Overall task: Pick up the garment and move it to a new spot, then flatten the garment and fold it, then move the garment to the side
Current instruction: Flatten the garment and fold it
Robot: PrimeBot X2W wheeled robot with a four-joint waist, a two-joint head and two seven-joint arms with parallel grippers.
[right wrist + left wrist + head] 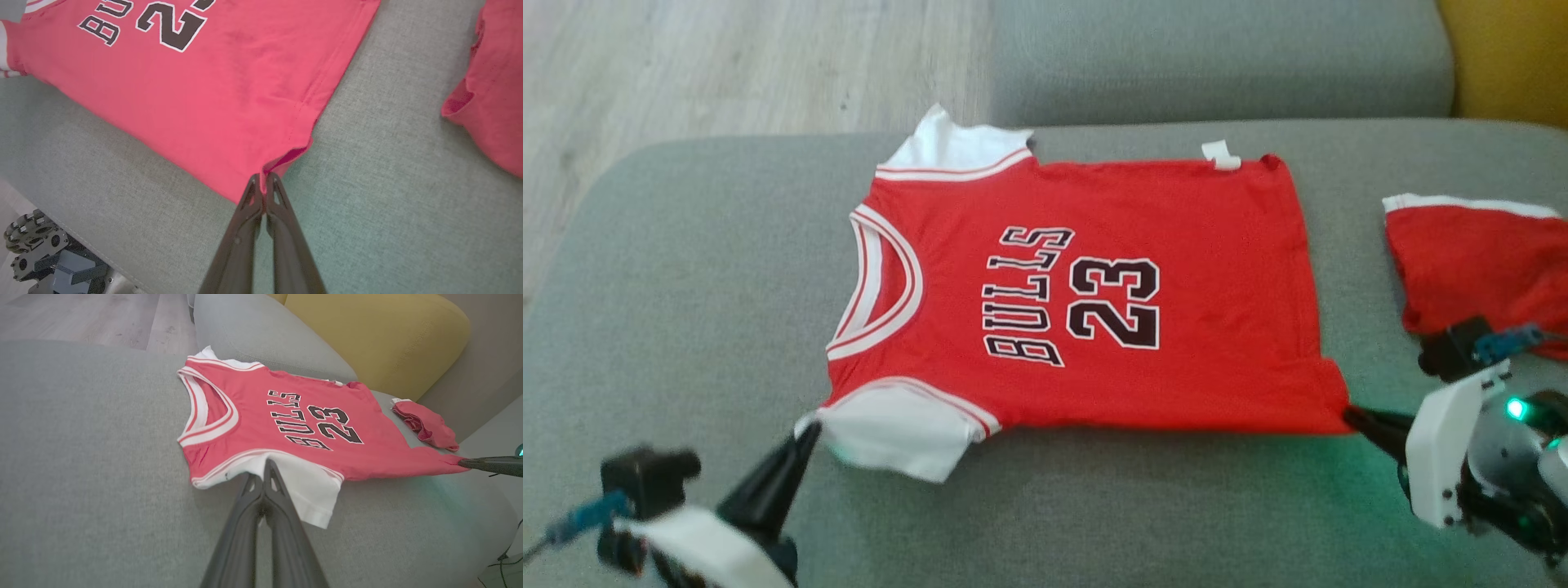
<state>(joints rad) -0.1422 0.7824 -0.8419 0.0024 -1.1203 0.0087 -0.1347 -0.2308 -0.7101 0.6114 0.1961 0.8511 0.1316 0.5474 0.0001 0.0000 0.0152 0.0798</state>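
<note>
The garment [1086, 294] is a red jersey with white sleeves and "BULLS 23" in black, lying spread flat on the grey sofa seat [686, 269], neck toward the left. My left gripper [805, 433] is shut on the near white sleeve [302, 490], seen too in the left wrist view [263, 469]. My right gripper [1349, 415] is shut on the near corner of the jersey's hem [282, 159], with the cloth pinched between its tips [263, 179]. The hem corner is pulled to a point toward the right gripper [463, 462].
A second red garment with a white band [1478, 269] lies on the seat to the right. The grey backrest [1217, 57] and a yellow cushion [380, 339] stand behind. Wooden floor [686, 65] lies beyond the sofa's left end. The robot's wheeled base [45, 253] sits below the seat's front edge.
</note>
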